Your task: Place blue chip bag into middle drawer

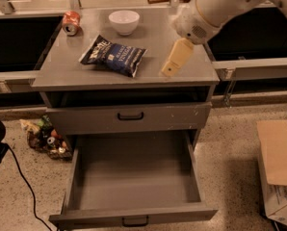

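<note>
Grey countertop: crinkly blue chip bag near gripper, jaws open

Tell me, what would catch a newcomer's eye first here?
The big white robot arm reaches in from the upper right, its pale gripper hanging over the right side of the grey cabinet top. To its left lies a crinkly dark navy chip bag, apart from the gripper. Below, a wide grey drawer stands pulled wide open.
</note>
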